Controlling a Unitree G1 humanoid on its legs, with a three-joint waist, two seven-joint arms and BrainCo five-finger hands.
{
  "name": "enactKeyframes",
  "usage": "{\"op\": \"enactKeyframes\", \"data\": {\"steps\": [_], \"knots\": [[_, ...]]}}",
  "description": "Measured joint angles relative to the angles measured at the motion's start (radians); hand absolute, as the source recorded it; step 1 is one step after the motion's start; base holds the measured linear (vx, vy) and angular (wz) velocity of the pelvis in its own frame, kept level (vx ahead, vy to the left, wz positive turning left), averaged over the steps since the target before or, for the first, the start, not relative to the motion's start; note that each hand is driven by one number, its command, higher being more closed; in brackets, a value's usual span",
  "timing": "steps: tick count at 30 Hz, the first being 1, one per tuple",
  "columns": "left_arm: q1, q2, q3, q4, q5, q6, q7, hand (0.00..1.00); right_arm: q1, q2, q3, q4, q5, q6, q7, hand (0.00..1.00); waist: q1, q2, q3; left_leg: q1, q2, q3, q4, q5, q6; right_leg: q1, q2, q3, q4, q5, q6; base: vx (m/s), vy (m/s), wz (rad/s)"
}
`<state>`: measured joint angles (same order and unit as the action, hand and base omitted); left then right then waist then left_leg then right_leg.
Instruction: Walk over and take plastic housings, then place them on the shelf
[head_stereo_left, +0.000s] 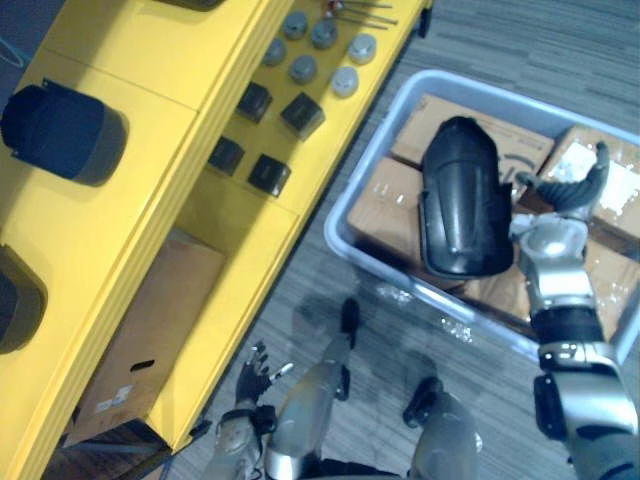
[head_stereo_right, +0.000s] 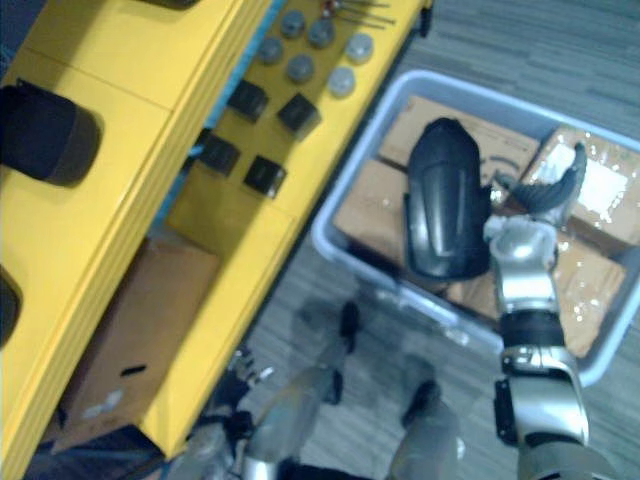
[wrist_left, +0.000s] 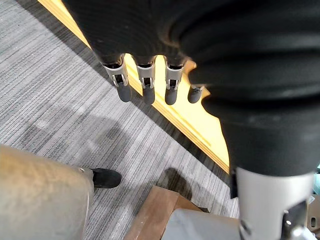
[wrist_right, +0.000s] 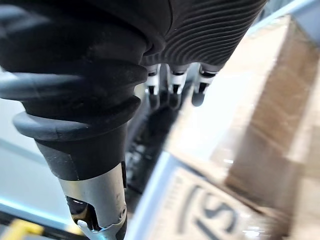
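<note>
A long black plastic housing (head_stereo_left: 460, 195) lies on cardboard boxes (head_stereo_left: 385, 205) inside a grey bin (head_stereo_left: 345, 240) on the floor. My right hand (head_stereo_left: 560, 195) hovers just to its right over the boxes, open with its fingers spread. In the right wrist view those straight fingers (wrist_right: 172, 85) point over the boxes toward the bin's far side. Two more black housings (head_stereo_left: 60, 130) (head_stereo_left: 15, 300) rest on the top level of the yellow shelf (head_stereo_left: 130, 50) at the left. My left hand (head_stereo_left: 255, 385) hangs low beside the shelf's front, open and holding nothing, fingers (wrist_left: 145, 82) relaxed.
The lower level of the yellow shelf carries small black blocks (head_stereo_left: 270, 172), grey round discs (head_stereo_left: 303, 68) and thin metal rods (head_stereo_left: 365, 10). A brown cardboard box (head_stereo_left: 150, 340) sits under the shelf. Grey carpet lies between the shelf and the bin.
</note>
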<state>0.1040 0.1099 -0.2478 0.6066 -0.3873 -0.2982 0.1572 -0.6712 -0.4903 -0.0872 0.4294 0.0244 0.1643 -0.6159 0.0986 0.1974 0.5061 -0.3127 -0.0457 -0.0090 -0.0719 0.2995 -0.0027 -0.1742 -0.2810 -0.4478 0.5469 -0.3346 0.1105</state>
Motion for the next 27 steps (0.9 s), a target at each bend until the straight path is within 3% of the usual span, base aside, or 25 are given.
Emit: {"op": "enactKeyframes", "data": {"steps": [7, 12, 23, 27], "knots": [[0.000, 0.000, 0.001, -0.001, 0.000, 0.000, 0.000, 0.00, 0.055, 0.048, 0.022, -0.071, 0.001, -0.050, 0.007, 0.00, -0.003, -0.010, 0.002, 0.013, 0.001, 0.017, -0.005, 0.000, 0.000, 0.000, -0.002, 0.014, 0.001, 0.000, 0.000, 0.00, -0.046, -0.07], [0.000, 0.000, 0.001, 0.001, 0.000, 0.000, 0.000, 0.00, 0.072, 0.082, 0.073, -0.074, 0.002, -0.049, 0.034, 0.00, -0.005, -0.018, 0.005, 0.014, 0.001, 0.017, -0.005, 0.000, 0.000, 0.000, -0.001, 0.015, 0.001, 0.000, 0.000, 0.00, -0.056, 0.00], [0.001, 0.000, 0.000, 0.024, 0.000, -0.005, 0.001, 0.00, 0.078, 0.122, 0.103, 0.013, 0.041, 0.051, 0.074, 0.00, -0.001, -0.021, 0.007, 0.014, -0.001, 0.016, -0.005, -0.001, 0.000, -0.001, -0.003, 0.012, 0.001, 0.000, 0.000, 0.00, -0.053, 0.00], [0.001, 0.000, -0.002, 0.041, 0.000, -0.009, 0.001, 0.00, 0.058, 0.119, 0.107, 0.046, 0.041, 0.057, 0.061, 0.00, -0.002, -0.021, 0.007, 0.014, -0.001, 0.015, -0.005, -0.001, 0.000, -0.001, -0.004, 0.011, 0.003, 0.000, 0.000, 0.00, -0.049, 0.01]]}}
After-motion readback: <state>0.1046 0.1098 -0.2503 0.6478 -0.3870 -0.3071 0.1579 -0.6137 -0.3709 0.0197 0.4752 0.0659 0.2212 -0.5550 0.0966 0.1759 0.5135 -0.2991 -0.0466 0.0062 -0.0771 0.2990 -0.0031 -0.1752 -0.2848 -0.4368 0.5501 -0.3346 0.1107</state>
